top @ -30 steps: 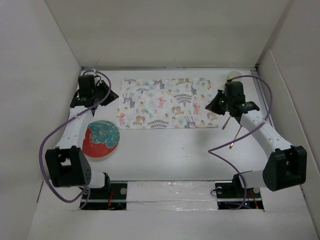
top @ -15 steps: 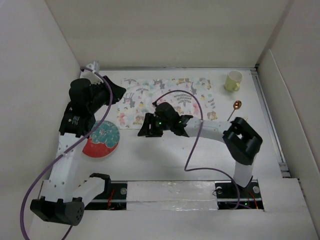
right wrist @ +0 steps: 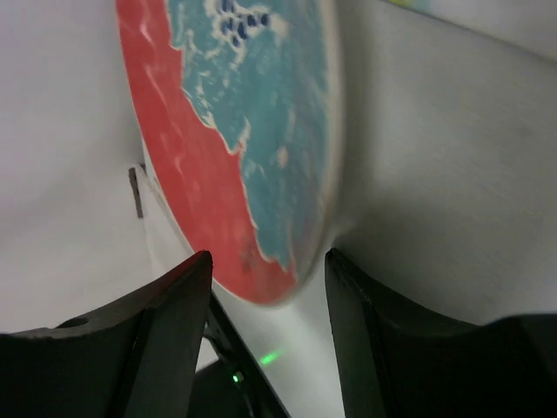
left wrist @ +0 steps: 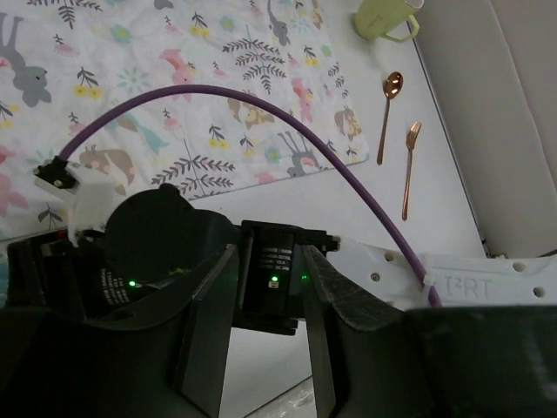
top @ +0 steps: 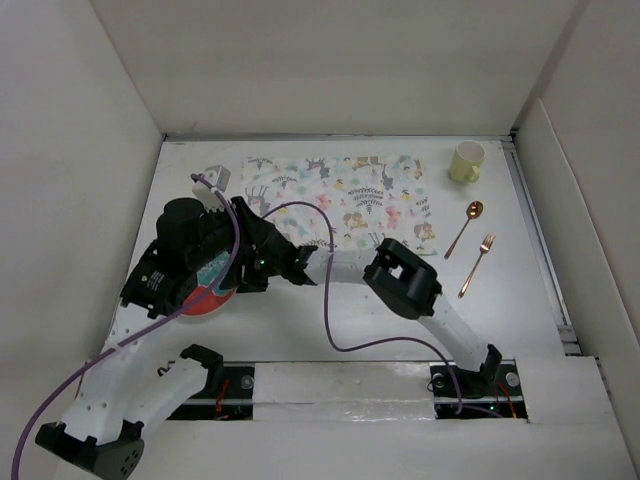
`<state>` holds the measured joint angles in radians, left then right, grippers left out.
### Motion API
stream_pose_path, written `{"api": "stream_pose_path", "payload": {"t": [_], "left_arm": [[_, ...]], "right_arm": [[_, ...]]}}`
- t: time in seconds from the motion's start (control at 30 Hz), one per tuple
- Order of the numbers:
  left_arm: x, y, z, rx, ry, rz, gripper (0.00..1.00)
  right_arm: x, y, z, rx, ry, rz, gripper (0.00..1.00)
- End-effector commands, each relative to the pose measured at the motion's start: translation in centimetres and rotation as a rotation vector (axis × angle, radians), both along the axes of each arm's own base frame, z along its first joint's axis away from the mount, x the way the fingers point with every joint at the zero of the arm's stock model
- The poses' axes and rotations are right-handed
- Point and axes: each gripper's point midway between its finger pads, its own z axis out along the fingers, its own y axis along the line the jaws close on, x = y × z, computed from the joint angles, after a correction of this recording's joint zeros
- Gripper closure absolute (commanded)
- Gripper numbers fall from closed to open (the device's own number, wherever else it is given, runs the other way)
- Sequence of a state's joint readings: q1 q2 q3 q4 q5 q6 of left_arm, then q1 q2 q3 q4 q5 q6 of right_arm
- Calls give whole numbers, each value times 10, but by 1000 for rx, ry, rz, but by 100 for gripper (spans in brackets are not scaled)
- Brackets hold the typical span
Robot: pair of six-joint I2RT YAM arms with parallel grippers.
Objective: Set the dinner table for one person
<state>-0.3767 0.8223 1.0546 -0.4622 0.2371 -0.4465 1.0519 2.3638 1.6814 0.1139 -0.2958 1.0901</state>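
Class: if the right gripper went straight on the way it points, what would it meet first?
Probably the red-and-teal plate: its rim lies just ahead of the open right gripper, though exact depth is unclear.

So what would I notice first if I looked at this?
Probably the red and blue-green plate on the left, with the right hand open at its edge. Then the colourful animal mat at the back, and the green cup, spoon and fork on the right.
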Motion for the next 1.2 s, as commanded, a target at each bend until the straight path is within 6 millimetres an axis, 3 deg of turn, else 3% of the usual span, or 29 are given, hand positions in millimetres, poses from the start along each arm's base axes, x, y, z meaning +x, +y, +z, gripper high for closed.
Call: {"api": "stream_pose_path", "payload": {"t": [0.0,0.03,0.07,0.17,0.2,0.23,0.27,0.3,0.33,0.4,0.43,0.5,0.53,0.63,0.67,0.7,0.77,0.8,0.83,0.87,0.9,0.93,0.97,1.0,1.03,1.07,1.13,1.17], "left_arm": [[-12,3,-1,10,-26,5,68],[-14,3,0,7,-31,6,68],[-16,4,-1,11,-30,7,68],[-21,6,3,16,-48,12,68],[-24,6,6,22,-60,5,68],[-24,8,14,19,-77,14,68],[-24,11,16,30,-82,36,68],[-24,12,19,34,-92,40,68],[-24,16,31,35,-121,56,68],[-19,22,36,61,-125,98,68],[-15,31,49,72,-157,144,67],[-8,40,59,91,-173,202,65],[-7,43,74,81,-200,225,62],[2,48,102,77,-258,265,48],[5,49,110,79,-283,274,46],[11,47,113,82,-291,276,44],[17,43,126,60,-329,274,43],[23,38,124,65,-327,265,43],[27,34,120,66,-322,250,43],[30,27,121,55,-329,226,43],[39,20,112,64,-306,213,43],[44,15,104,69,-286,203,43],[48,8,97,69,-268,181,43],[59,-4,77,75,-218,154,43],[65,-9,62,82,-182,147,43],[66,-10,65,76,-192,147,43],[75,-17,45,88,-148,134,43],[77,-20,41,86,-140,129,43]], "right_arm": [[6,28,6,31,23,-59,42],[9,30,12,43,13,-64,43],[10,32,1,30,49,-89,44],[9,39,-1,43,88,-118,52],[11,39,-4,40,94,-134,61],[12,39,-3,44,106,-149,84],[12,39,-1,46,109,-156,91],[13,40,10,65,99,-157,98],[13,39,17,74,90,-150,100],[10,40,43,120,65,-122,100],[8,39,83,179,30,-104,100],[17,28,120,244,3,-93,100],[19,18,167,312,-45,-90,100],[48,-19,209,354,-104,-139,100],[54,-38,235,375,-125,-154,100],[77,-62,234,361,-126,-185,100],[96,-97,250,358,-162,-231,100],[103,-114,239,333,-148,-242,100],[130,-143,239,318,-173,-286,100],[139,-159,234,294,-167,-308,100],[145,-174,238,295,-172,-324,100],[167,-202,229,271,-184,-366,100],[175,-215,225,253,-185,-382,100],[203,-247,213,206,-191,-422,100],[209,-253,195,176,-153,-413,100],[210,-253,200,179,-169,-408,100],[228,-272,192,178,-152,-425,100],[235,-275,179,171,-128,-422,100]]}}
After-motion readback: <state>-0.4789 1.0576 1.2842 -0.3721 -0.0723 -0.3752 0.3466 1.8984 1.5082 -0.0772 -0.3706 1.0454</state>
